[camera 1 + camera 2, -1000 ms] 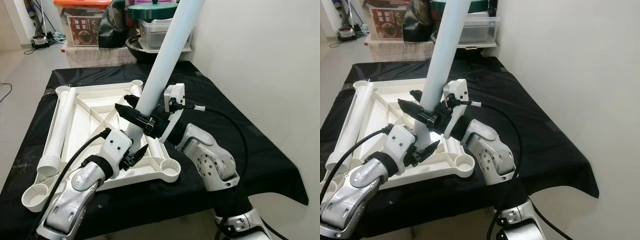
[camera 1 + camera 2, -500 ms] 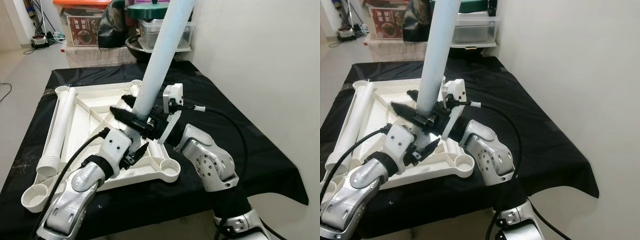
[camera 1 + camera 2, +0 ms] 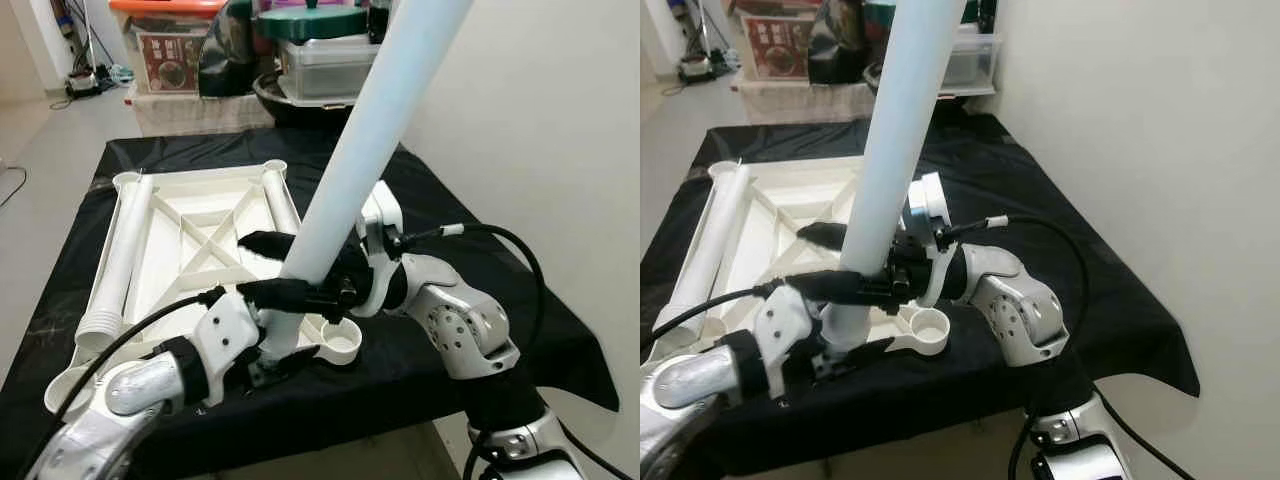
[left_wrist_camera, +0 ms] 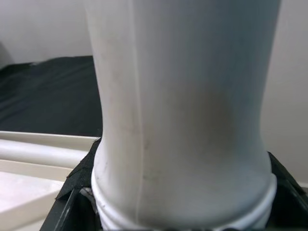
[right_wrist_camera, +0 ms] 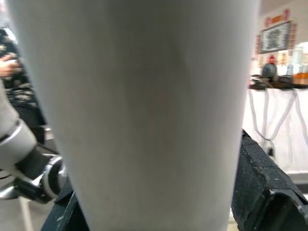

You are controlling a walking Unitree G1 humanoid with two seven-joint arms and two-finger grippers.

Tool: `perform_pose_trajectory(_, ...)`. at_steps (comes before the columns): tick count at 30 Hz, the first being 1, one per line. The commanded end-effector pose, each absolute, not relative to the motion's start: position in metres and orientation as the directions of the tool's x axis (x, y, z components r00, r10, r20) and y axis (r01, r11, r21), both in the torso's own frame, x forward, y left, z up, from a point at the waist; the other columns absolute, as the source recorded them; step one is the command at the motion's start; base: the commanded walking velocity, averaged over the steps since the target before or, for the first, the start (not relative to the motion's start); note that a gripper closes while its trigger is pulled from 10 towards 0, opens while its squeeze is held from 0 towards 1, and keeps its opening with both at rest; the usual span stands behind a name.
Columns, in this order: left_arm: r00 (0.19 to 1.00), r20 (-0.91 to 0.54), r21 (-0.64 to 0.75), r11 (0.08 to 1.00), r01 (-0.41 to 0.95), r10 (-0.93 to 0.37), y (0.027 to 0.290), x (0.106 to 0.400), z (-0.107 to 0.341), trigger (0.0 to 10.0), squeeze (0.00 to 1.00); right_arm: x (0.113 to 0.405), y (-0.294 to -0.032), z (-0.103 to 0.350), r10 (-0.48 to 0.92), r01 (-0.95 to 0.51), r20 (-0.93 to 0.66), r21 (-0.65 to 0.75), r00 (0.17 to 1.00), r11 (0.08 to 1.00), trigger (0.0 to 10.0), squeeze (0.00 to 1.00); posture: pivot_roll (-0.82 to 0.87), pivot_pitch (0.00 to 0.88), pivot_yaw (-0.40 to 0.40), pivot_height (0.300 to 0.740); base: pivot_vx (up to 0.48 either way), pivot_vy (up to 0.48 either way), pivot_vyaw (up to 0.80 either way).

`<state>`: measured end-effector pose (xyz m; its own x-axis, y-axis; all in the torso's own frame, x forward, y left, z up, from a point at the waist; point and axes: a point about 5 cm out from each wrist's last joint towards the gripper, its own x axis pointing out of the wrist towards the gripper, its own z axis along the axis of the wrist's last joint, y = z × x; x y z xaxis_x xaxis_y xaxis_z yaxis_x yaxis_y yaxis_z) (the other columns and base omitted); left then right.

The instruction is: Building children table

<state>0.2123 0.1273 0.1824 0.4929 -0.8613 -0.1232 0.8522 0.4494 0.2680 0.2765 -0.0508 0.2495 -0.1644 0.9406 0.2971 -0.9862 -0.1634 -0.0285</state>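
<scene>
A white tabletop (image 3: 190,215) lies upside down on the black cloth. Both grippers hold one long white table leg (image 3: 365,150), which leans up and to the right. My left gripper (image 3: 272,348) is shut on the leg's ribbed lower end (image 4: 183,207), just left of the near-right corner socket (image 3: 341,341). My right gripper (image 3: 293,270) is shut on the leg a little higher, one black finger on each side (image 5: 269,192). A second leg (image 3: 118,262) lies along the tabletop's left side. The leg's foot is hidden behind my left gripper.
The black-covered table (image 3: 470,250) ends close in front of me, and a white wall stands to its right. Storage boxes and a lidded pot (image 3: 300,30) are stacked behind the table. An empty corner socket (image 3: 70,392) sits at the near left.
The held leg has swung to lean further right, and its lower end has come nearer to the near-right corner socket. Both grippers stayed shut on it. The head view has barely shifted.
</scene>
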Motion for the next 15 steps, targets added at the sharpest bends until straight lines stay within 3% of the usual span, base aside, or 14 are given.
perform_pose_trajectory(1,0.378,-0.160,0.249,0.333,0.909,-0.912,0.120,0.200,0.182,10.0,0.00,0.276,-0.051,0.263,0.925,-0.976,0.312,-0.069,-0.216,-0.204,10.0,0.00,0.09,0.000,-0.032,0.740,0.000,0.000,0.00)
perform_pose_trajectory(7,0.316,-0.170,0.210,0.280,0.937,-0.933,0.120,0.196,0.183,10.0,0.00,0.274,-0.052,0.267,0.911,-0.966,0.321,-0.080,-0.260,-0.247,10.0,0.00,0.09,0.000,-0.032,0.740,0.000,0.000,0.00)
perform_pose_trajectory(10,0.230,-0.208,0.166,0.197,0.966,-0.951,0.119,0.194,0.180,10.0,0.00,0.266,-0.051,0.268,0.885,-0.939,0.315,-0.091,-0.344,-0.332,9.8,0.00,0.08,0.000,-0.029,0.740,0.000,0.000,0.00)
perform_pose_trajectory(14,0.205,-0.225,0.158,0.172,0.972,-0.952,0.120,0.195,0.179,10.0,0.00,0.263,-0.050,0.265,0.880,-0.930,0.302,-0.092,-0.367,-0.356,10.0,0.00,0.08,0.000,-0.030,0.740,0.000,0.000,0.00)
perform_pose_trajectory(15,0.174,-0.235,0.135,0.145,0.980,-0.956,0.121,0.197,0.180,10.0,0.00,0.261,-0.050,0.264,0.872,-0.920,0.298,-0.087,-0.389,-0.381,9.2,0.00,0.08,0.000,-0.023,0.740,0.000,0.000,0.00)
